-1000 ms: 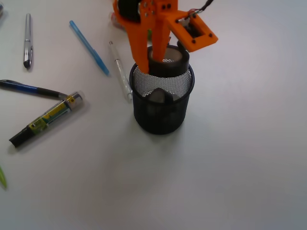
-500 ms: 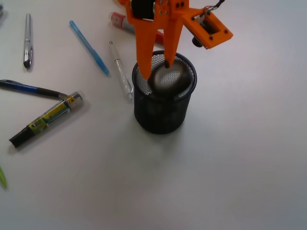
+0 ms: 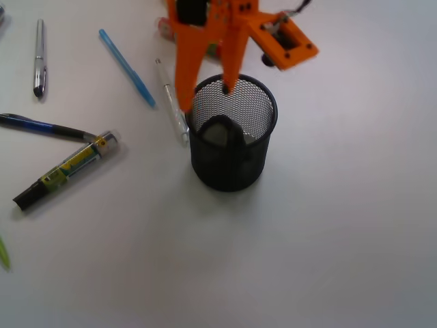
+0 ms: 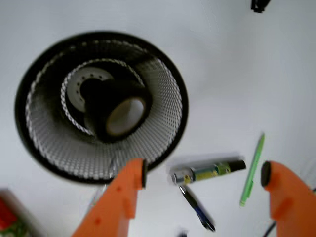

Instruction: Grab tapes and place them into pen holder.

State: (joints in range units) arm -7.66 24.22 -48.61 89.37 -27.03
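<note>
The orange gripper (image 3: pixel 207 96) hangs over the pen holder (image 3: pixel 232 174), jaws spread wide and holding nothing. A black tape (image 4: pixel 116 111) with a tan core lies tilted inside the pen holder on top of another tape. Pens lie on the white worktop (image 3: pixel 341 225) beside it

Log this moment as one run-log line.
gripper: open, empty, above cup | tapes: inside pen holder | pens: on table
</note>
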